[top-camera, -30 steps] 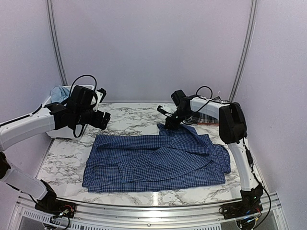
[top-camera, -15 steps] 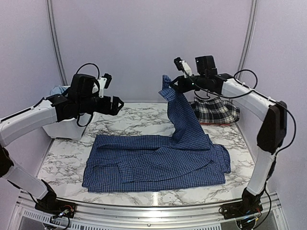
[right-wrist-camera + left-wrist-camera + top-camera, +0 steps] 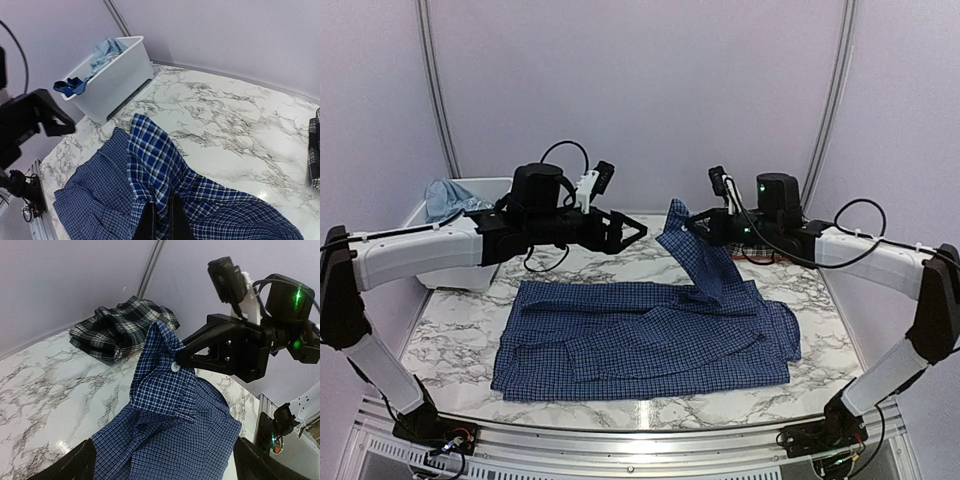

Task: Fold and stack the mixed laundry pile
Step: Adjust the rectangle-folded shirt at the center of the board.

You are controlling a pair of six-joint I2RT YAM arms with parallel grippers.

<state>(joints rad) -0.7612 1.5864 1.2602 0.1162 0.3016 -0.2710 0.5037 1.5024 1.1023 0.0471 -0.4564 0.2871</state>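
Plainly, the right gripper (image 3: 692, 226) was clamped on a lifted corner of the navy small-check button shirt (image 3: 650, 340). In its wrist view its fingers (image 3: 150, 222) were half buried in cloth at the bottom edge. Below it, the rest of the shirt lay spread on the tabletop (image 3: 445, 340). The left gripper (image 3: 632, 236) hovered opposite, apart, its jaws wide and empty. Behind the right gripper, the black-and-white plaid piece (image 3: 120, 330) was mostly hidden by the arm from above. Beyond the left gripper, a white bin (image 3: 115, 75) held a light blue T-shirt (image 3: 106, 50) and a royal blue garment (image 3: 67, 86), each only partly showing.
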